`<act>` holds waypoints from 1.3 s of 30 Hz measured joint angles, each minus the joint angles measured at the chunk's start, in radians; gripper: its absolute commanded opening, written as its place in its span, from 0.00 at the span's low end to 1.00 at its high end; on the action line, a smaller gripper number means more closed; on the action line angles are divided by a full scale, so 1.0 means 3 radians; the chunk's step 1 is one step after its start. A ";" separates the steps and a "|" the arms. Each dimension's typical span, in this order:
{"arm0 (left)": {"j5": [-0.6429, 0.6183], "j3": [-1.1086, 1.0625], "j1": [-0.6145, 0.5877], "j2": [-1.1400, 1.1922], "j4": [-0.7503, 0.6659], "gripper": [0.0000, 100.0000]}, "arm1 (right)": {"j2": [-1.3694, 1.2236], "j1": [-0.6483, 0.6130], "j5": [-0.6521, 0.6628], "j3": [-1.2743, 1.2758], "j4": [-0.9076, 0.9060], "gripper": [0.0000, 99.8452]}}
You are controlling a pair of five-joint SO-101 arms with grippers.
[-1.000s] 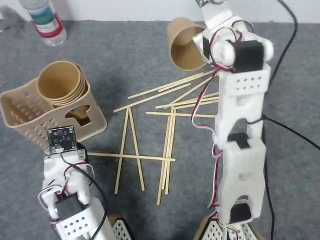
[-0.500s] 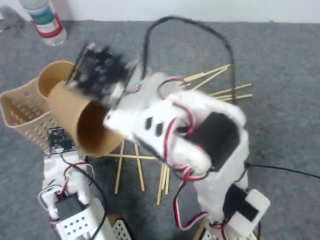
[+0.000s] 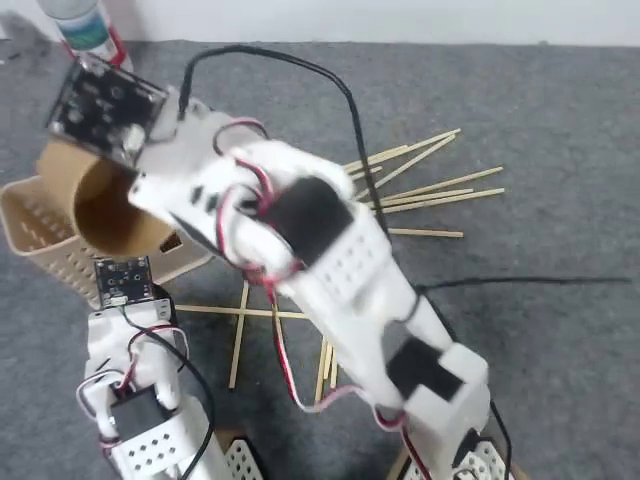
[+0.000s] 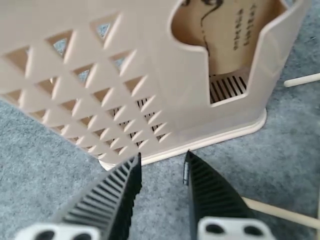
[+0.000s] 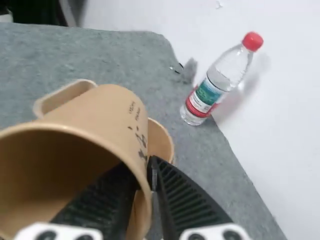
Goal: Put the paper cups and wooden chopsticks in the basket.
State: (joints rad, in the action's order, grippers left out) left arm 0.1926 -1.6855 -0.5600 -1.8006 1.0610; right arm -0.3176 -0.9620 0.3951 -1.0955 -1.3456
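My right claw (image 5: 148, 167) is clenched on the rim of a paper cup (image 5: 75, 135), one finger inside the mouth and one outside against the wall. From above, the cup hangs tilted on its side, mouth toward the near right, over the basket (image 3: 35, 235) at the far left of the counter (image 3: 560, 120). It covers most of the basket's inside there, and my wrist's camera board hides the fingers that hold it. A few dark marks run down the cup's wall near my finger; I cannot read them.

My left claw (image 4: 162, 160) sits released, tips a little apart with nothing between them, low on the counter just beside the foot of the basket's lattice wall. Through the cut-out in that wall I see a second cup (image 4: 235, 30) standing inside the basket. Its top is cut off and its dark print is only partly in sight.

The wooden chopsticks (image 3: 430, 233) lie scattered on the counter to the right of the basket. My right arm crosses over them and hides the middle of the heap.

A water bottle (image 5: 220, 82) with a red cap stands far left beyond the basket. Its band label is red, white and green, the lettering too small to make out.
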 measured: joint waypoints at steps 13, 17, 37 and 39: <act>0.0000 0.0000 0.0000 0.0000 0.0000 0.14 | -0.0297 0.0235 0.0005 0.0005 0.0174 0.03; 0.0000 0.0000 0.0000 0.0000 0.0000 0.14 | -0.0297 0.0235 0.0005 0.0010 0.0174 0.18; 0.0000 0.0000 0.0000 0.0000 0.0000 0.14 | -0.0680 0.0235 0.0005 0.0026 0.1207 0.12; 0.0000 0.0000 0.0005 0.0000 0.0000 0.14 | -0.0680 0.0235 0.0005 0.0026 0.1248 0.12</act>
State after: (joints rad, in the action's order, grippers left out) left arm 0.1926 -1.6855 -0.5585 -1.8006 1.0610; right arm -0.5217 -0.8915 0.3966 -1.0879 -0.9712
